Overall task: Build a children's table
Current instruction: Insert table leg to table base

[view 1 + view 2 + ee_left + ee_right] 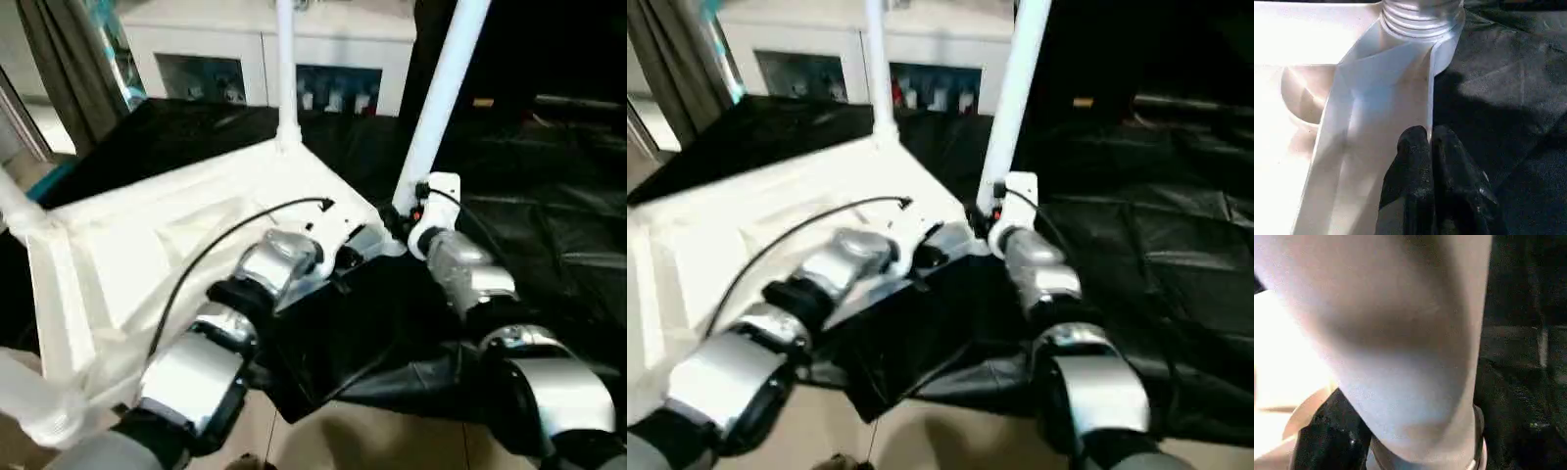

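From the left eye view, the children's table (186, 245) lies upside down on a black sheet (549, 225), its ribbed underside facing up. Four legs can be counted: one upright leg (286, 69) stands at the far corner, a second leg (441, 98) rises tilted from the near right corner, a third leg (15, 201) shows at the left corner, and a fourth leg (29, 406) lies at the near left edge of the picture. The left end effector (338, 257) sits at the table's near right rim, at the end of one silver forearm. The right end effector (404, 217) sits at the base of the tilted leg. Behind the sheet stands a white cabinet (265, 44) with glass doors.

The right eye view gives the same layout: two legs rise at the far side, and two silver forearms reach in toward the near right corner.

In the left wrist view, the left end effector's two black fingers (1410, 181) are pressed together on the thin upright rim (1429, 98) of the table, near a corner socket holding the threaded end (1420, 14) of one leg.

In the right wrist view, one thick white leg stands close in front of the camera, and one black finger (1327, 435) of the right end effector lies against its base, above the round socket (1303, 416); the fingers stand apart around the leg.
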